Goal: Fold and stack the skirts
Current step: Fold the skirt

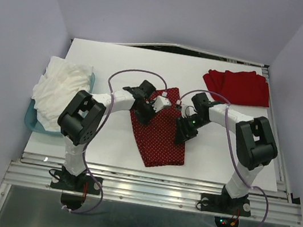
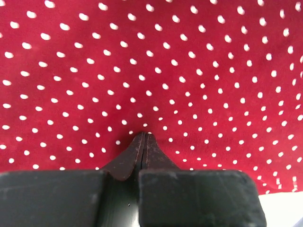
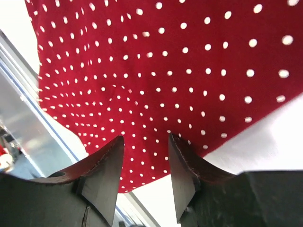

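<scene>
My left claw (image 2: 143,135) is pinched shut on the dotted skirt (image 1: 159,138) at frame centre; my right claw (image 3: 146,139) gapes over its edge. The plain red skirt (image 1: 237,87) lies folded upper right; the dotted one, I judge, needs folding, then stacking.

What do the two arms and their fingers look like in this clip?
Both the left arm and right arm have black joint housings joined by white-wrapped links. A thin lilac cable loops along each. The fingers are dark, curved, tapering to narrow tips.
</scene>
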`<action>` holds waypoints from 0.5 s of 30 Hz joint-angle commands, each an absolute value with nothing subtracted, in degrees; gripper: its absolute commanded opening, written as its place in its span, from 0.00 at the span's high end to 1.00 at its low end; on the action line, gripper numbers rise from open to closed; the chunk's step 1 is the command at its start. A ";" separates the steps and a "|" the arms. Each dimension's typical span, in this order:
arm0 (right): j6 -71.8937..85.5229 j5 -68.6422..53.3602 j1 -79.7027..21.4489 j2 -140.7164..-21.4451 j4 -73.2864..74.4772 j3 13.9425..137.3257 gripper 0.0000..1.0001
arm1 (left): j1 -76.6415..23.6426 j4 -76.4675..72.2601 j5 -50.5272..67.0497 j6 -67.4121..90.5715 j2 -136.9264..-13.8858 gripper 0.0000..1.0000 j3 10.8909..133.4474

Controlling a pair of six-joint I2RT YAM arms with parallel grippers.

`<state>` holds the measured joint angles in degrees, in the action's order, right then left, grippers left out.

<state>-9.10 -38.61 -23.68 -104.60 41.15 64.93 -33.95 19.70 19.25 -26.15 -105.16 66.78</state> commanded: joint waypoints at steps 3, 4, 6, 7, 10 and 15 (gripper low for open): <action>-3.35 -38.94 -23.64 -106.97 36.38 68.99 0.53 | -29.10 20.74 12.31 -29.70 -112.24 1.00 72.51; -2.56 -37.46 -23.64 -106.27 36.39 69.69 0.52 | -28.31 21.00 12.57 -29.97 -111.54 1.00 73.47; -1.24 -35.78 -23.12 -102.32 36.39 70.31 0.50 | -27.86 21.18 13.36 -30.23 -109.87 0.99 73.48; -0.19 -34.55 -23.12 -100.74 36.39 70.14 0.46 | -27.86 20.83 14.23 -30.50 -107.08 0.95 73.13; 3.68 -33.15 -22.59 -93.80 36.30 67.42 0.41 | -27.95 19.69 16.43 -29.62 -101.01 0.82 70.68; 11.76 -32.96 -22.59 -86.49 35.60 59.43 0.39 | -30.84 14.52 16.53 -28.91 -83.00 0.56 64.26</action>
<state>4.56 -34.13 -22.81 -90.50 36.73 64.05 -28.03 18.96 16.43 -28.42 -98.04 66.59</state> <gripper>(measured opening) 0.610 0.374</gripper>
